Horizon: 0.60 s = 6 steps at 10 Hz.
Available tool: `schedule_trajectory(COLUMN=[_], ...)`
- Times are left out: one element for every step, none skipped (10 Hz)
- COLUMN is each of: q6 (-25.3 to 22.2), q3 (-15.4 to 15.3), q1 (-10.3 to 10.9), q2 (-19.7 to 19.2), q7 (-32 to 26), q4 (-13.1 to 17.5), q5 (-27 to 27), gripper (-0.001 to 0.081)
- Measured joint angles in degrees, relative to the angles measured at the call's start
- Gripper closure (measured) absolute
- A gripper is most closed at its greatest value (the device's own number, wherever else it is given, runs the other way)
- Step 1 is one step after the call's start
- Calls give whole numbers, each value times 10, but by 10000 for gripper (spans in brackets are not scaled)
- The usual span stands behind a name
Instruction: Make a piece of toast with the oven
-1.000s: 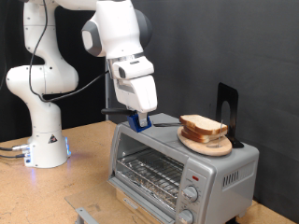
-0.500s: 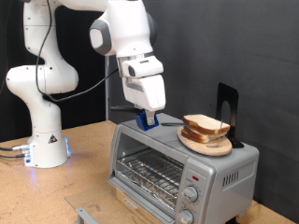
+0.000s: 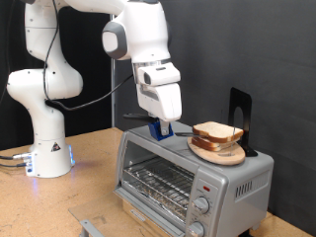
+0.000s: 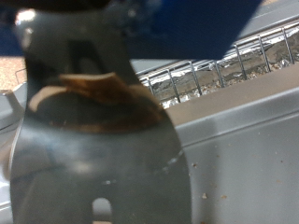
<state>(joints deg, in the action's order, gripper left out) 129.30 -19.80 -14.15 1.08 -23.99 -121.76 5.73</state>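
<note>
The silver oven (image 3: 247, 180) stands on the wooden table, and its wire rack (image 3: 153, 184) shows at the front. On the oven's top, a round wooden plate (image 3: 219, 154) carries two stacked slices, the piece of toast (image 3: 217, 131) underneath. My gripper (image 3: 162, 129), with blue fingers, hangs just above the oven top to the exterior view's left of the plate. It is shut on a metal spatula (image 3: 182, 129) whose blade points at the slices. In the wrist view the grey slotted spatula blade (image 4: 93, 168) fills the picture, with the bread and plate mirrored in it and the rack (image 4: 220, 65) behind.
Round knobs (image 3: 202, 205) sit on the oven's front at the exterior view's right. A black upright stand (image 3: 240, 114) rises behind the plate. The arm's white base (image 3: 47, 148) stands at the exterior view's left. The oven's open glass door, with its metal handle (image 3: 87, 227), shows at the near edge.
The gripper has carried the spatula steadily toward the exterior view's right along the oven top, closing the gap to the plate. The top slice has shifted slightly to the right; the oven has not moved.
</note>
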Motion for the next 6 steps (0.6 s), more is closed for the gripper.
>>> schedule_trajectory(q6=[-5, -6, -5, -5, -5, -5], q3=[-3, -6, -8, -12, -16, -20], q1=[0, 0, 1, 2, 2, 4], q2=[-5, -10, -13, -15, -17, -21], q7=[7, 12, 16, 19, 22, 29], q4=[6, 11, 15, 19, 22, 26], q5=[-3, -6, -7, -7, -7, -10], gripper=[406, 406, 406, 406, 406, 406])
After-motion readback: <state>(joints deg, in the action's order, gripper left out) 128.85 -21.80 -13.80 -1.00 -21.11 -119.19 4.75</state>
